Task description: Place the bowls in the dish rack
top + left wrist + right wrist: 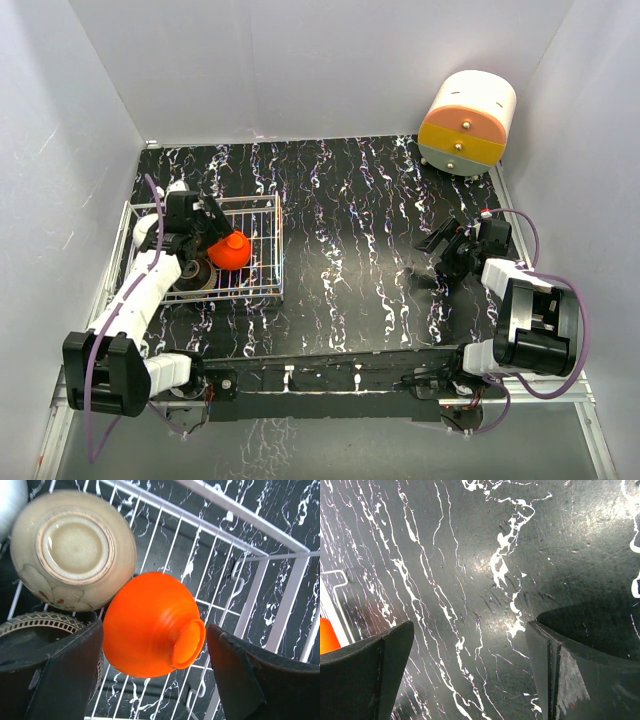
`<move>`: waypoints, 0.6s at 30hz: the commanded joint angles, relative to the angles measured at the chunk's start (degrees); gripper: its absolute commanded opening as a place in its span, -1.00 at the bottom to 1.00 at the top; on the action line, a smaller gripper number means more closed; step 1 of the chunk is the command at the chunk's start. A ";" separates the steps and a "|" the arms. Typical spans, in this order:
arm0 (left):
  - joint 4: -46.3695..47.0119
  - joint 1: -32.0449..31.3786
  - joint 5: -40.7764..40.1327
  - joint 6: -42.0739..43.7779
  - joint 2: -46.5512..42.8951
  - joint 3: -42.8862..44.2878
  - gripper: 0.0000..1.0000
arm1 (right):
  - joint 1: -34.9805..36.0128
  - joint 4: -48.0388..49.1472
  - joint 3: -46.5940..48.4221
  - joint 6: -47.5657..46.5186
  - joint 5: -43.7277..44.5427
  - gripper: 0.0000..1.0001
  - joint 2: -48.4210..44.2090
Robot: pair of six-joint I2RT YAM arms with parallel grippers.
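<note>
Black marble-pattern table (360,230) with white veins carries everything. Rectangular white wire-grid dish rack (262,272) (240,517) sits at its left side. Round cream-and-orange drawer cabinet (467,122) stands at the far right corner, well apart from the rack.

Left gripper (207,228) (155,680) hangs over the rack, jaws apart. Glossy red-orange bowl (231,252) (150,625) lies inside the rack between the fingers, tipped on its side with the foot ring pointing toward the right finger. In the left wrist view its wall meets the left finger's edge. A thin gap with rack wire showing through separates the foot from the right finger, so no clamp is visible.

Right gripper (445,252) (470,680) is low over bare table at the right, jaws wide apart, nothing between them.

Also in the rack:
- Cream glazed bowl (72,550), upside down with the foot ring up, touching the red-orange bowl.
- Brown dark bowl with a patterned rim band (193,276) (40,622), just beside both and partly hidden behind the left finger.

Remaining bowls: can't make them out.
</note>
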 commanded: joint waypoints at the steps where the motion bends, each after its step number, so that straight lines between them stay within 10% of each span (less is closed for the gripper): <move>1: -5.18 -1.16 -5.05 3.96 -1.73 6.32 0.66 | -0.04 0.00 -1.62 -0.53 0.99 0.96 1.05; 18: -12.96 -18.64 -25.68 7.16 9.86 14.71 0.66 | -0.05 -0.54 -1.34 -0.70 0.76 0.96 0.93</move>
